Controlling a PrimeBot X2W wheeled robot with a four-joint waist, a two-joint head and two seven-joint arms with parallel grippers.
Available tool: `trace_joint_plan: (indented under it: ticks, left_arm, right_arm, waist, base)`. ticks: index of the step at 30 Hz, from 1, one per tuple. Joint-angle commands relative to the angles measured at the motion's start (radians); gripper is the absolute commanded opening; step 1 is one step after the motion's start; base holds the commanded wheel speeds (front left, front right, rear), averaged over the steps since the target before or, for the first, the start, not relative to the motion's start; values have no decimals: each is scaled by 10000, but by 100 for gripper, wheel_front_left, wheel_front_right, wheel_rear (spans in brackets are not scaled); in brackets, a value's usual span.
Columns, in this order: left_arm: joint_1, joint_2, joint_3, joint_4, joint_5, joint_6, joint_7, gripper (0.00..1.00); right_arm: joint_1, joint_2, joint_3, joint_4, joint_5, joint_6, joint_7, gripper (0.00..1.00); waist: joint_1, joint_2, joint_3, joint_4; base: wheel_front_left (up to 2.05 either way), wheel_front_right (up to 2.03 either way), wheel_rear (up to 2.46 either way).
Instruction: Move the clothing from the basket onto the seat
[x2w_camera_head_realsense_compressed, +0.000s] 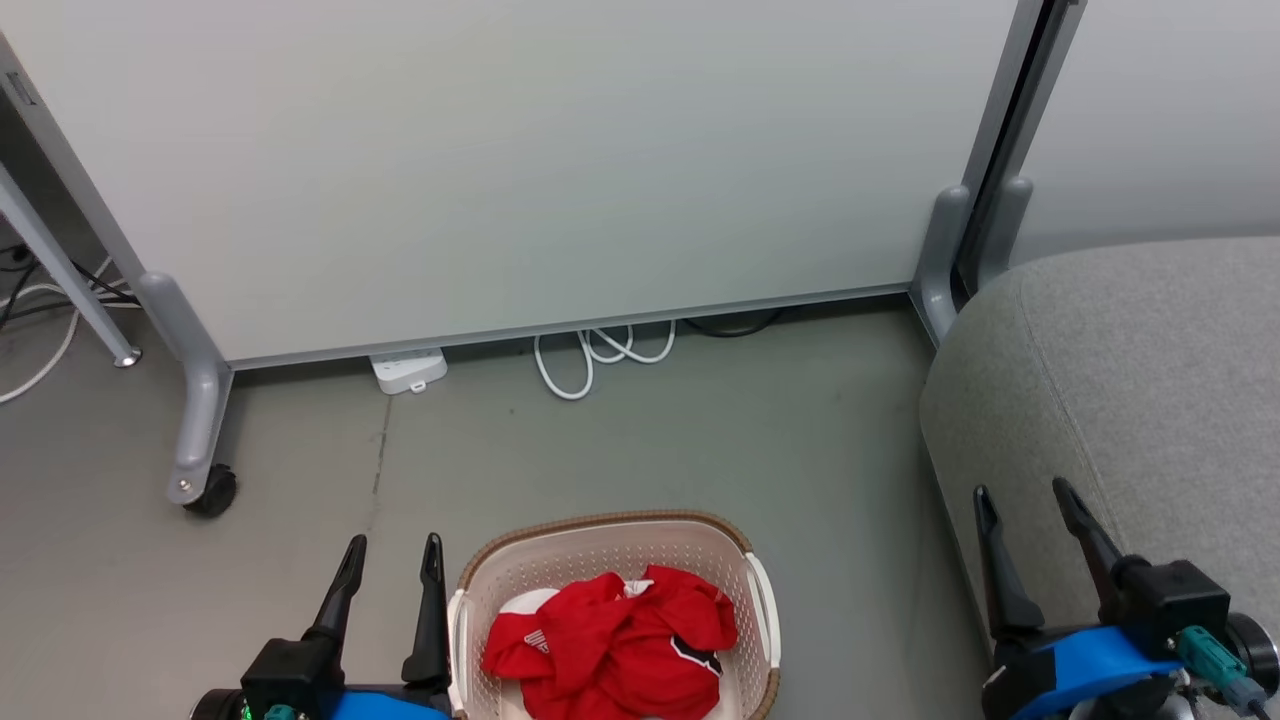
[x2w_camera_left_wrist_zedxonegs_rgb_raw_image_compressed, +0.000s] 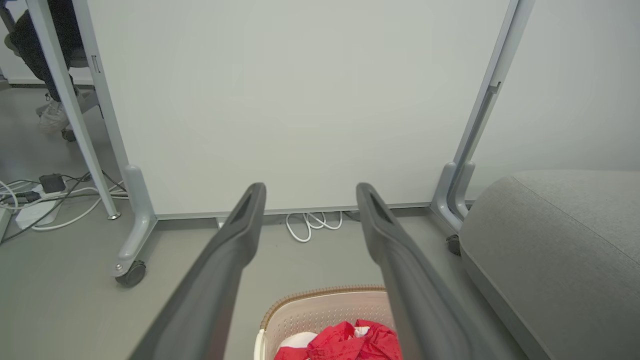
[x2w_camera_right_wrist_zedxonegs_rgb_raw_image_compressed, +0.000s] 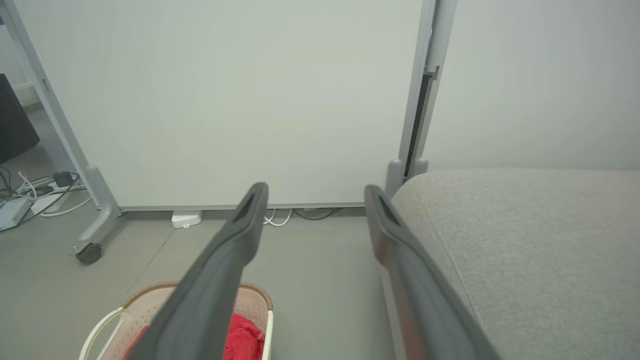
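Standing spread wide with nothing between them, the left fingers (x2w_camera_head_realsense_compressed: 432, 610) point up the head view just beside the left wall of the basket (x2w_camera_head_realsense_compressed: 600, 525). The right fingers (x2w_camera_head_realsense_compressed: 1000, 575) are equally wide apart and empty, showing against the near edge of the seat (x2w_camera_head_realsense_compressed: 1150, 370).

Between the two arms, the clothing (x2w_camera_head_realsense_compressed: 610, 650) lies bunched in a loose red heap on the basket's floor. It leaves part of the perforated wall bare, and a white patch shows at its left edge. Whether it is one garment or several tangled together cannot be told.

The fabric looks thin, soft and light, so it should crumple under a pinch rather than resist. Once lifted it will likely hang long and limp below the grip. A raised fold near the top of the heap seems the best place to take hold, pinched deep enough that the slick-looking cloth does not slide out. A shallow nip may catch only one layer. The basket itself looks light and could shift or tip if a trailing sleeve drags over its brown rim. It stands on the grey floor (x2w_camera_head_realsense_compressed: 700, 430), near the seat but apart from it.
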Motion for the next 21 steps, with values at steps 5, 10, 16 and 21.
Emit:
trace_joint_plan:
  ticks: [5, 10, 16, 21]
  left_arm:
    - [-637, 43, -135, 724, -46, -135, 103, 100]
    - [-1612, 340, -282, 1697, 151, -304, 662, 100]
    - [-2978, 908, -485, 2717, 558, -408, 1250, 100]
    - [-4058, 1487, -604, 3617, 855, -584, 1841, 100]
  right_arm:
    - [-884, -33, 321, -311, -30, -3, -88, 100]
    - [-1946, -28, 749, -306, 115, -3, -357, 100]
    - [-3221, -24, 1355, 50, 566, -3, -893, 100]
    - [-3994, -19, 1750, 551, 1101, -3, -1390, 100]
  waist:
    - [1, 0, 1261, -905]
    - [1, 0, 2695, -1985]
    - [1, 0, 4588, -3457]
    - [1, 0, 5881, -4428]
  base:
    - [0, 0, 0]
    - [0, 0, 0]
    - [0, 0, 0]
    - [0, 0, 0]
